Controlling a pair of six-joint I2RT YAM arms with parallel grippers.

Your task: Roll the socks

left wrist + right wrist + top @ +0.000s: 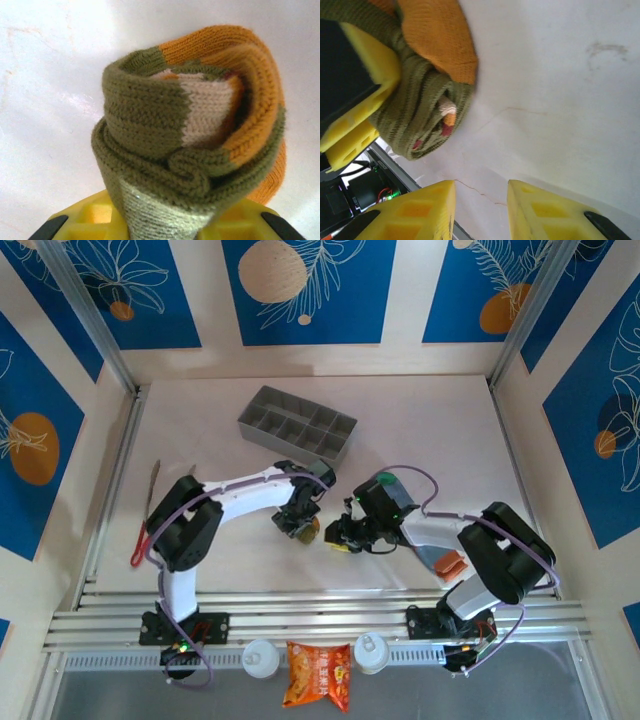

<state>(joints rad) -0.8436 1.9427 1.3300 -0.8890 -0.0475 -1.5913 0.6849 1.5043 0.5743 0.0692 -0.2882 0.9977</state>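
Nearest me, the orange snack packet [318, 675] lies on the front rail between the arm bases. Further in, from the left: my left gripper [299, 525] is clamped on the olive-brown sock [190, 130], which is rolled into a tight bundle near the middle of the table [200, 440]. My right gripper [481, 187] stands just beside it, jaws apart and empty. The grey-blue sock [452, 562] lies under the right arm.

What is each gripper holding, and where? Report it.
Left gripper grips the rolled olive-brown sock by the roll's near olive end; right gripper holds nothing, jaws open.
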